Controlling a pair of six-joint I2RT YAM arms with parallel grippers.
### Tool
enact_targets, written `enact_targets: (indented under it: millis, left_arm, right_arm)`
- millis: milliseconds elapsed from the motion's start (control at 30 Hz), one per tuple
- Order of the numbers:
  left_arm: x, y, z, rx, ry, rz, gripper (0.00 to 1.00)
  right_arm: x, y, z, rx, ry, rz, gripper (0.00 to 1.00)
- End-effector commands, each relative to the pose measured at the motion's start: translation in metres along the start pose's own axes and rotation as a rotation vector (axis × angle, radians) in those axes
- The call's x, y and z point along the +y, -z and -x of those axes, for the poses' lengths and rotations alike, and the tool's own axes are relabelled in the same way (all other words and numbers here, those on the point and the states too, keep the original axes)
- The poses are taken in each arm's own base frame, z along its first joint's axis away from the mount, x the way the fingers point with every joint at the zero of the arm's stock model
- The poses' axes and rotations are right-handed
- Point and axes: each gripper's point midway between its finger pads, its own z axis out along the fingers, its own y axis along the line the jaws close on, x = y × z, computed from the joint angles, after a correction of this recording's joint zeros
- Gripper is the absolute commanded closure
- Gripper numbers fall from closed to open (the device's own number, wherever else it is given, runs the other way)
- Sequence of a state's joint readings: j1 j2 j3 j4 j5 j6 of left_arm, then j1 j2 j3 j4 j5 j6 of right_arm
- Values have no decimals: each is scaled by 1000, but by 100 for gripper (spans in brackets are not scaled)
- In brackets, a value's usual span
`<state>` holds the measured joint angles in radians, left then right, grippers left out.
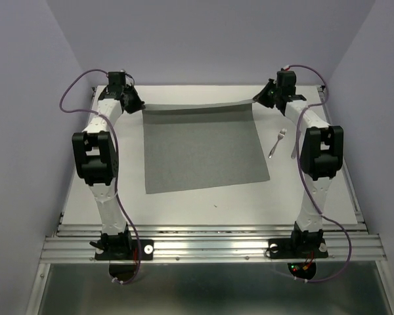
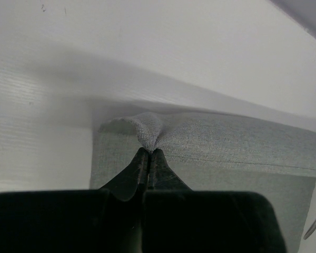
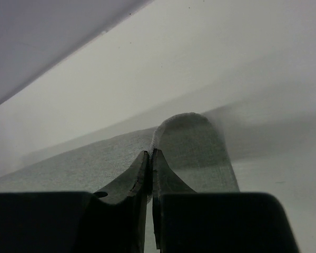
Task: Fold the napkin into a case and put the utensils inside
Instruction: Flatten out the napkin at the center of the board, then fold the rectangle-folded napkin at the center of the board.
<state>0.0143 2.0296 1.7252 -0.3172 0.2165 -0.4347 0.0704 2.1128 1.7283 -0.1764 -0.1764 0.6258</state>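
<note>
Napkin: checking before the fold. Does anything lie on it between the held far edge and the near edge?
Nothing visible does. The napkin is bare across its top; the fork lies on the table beside its right edge, not on it.

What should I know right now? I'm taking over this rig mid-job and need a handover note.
Left gripper: shut on napkin, far left corner.
Right gripper: shut on its far right corner.
Napkin: unfolded on the table, far edge lifted.
Fork and likely knife: right of napkin, untouched.
Done: corners gripped. Left: folding, loading utensils.
</note>
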Motion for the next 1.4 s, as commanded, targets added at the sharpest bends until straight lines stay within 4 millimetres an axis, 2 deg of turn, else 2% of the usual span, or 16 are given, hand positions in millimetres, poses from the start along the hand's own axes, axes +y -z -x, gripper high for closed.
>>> enact_targets:
  millis: [0, 167, 300, 433, 467, 500, 567, 700, 767, 833, 933, 967, 1067, 1100, 1267, 1367]
  left_arm:
    - [-16, 6, 30, -55, -11, -43, 100]
    - [-17, 8, 27, -43, -25, -49, 100]
    - [-17, 23, 16, -25, -28, -55, 100]
    - [-13, 46, -1, 0, -19, -44, 100]
    - [-8, 48, -14, 26, -15, -35, 100]
    - [-12, 63, -14, 12, -13, -42, 100]
    - [-10, 74, -23, 18, -12, -45, 100]
    - [-7, 102, -49, 34, 1, -52, 100]
    - [3, 103, -73, 78, 8, -35, 100]
    - [5, 114, -84, 80, 18, -40, 100]
    - [9, 120, -129, 147, 21, -41, 100]
    - [4, 125, -127, 135, 18, -56, 100]
    - [18, 133, -163, 194, 37, -23, 100]
    - [18, 139, -167, 190, 40, -28, 100]
    - [30, 150, -204, 238, 71, -5, 100]
    - [36, 152, -212, 245, 80, 10, 100]
  right_arm:
    - [29, 3, 44, -102, 14, 74, 99]
    - [30, 6, 39, -79, 11, 80, 99]
    - [27, 16, 23, -23, -5, 72, 99]
    - [25, 48, 9, 3, -27, 62, 99]
    - [24, 54, 4, 10, -32, 59, 99]
    - [13, 58, -10, 34, -39, 32, 99]
    - [9, 70, -15, 32, -41, 19, 99]
    - [15, 101, -28, 55, -62, 50, 99]
    - [5, 108, -47, 89, -75, 34, 99]
    - [3, 123, -48, 65, -72, 23, 99]
    - [-22, 138, -76, 107, -55, -41, 99]
    - [-26, 141, -83, 119, -49, -47, 99]
    - [-35, 156, -100, 153, -37, -63, 99]
    - [-44, 159, -113, 177, -43, -82, 99]
    - [-61, 177, -128, 163, -40, -124, 99]
    - [-69, 181, -140, 182, -45, -141, 99]
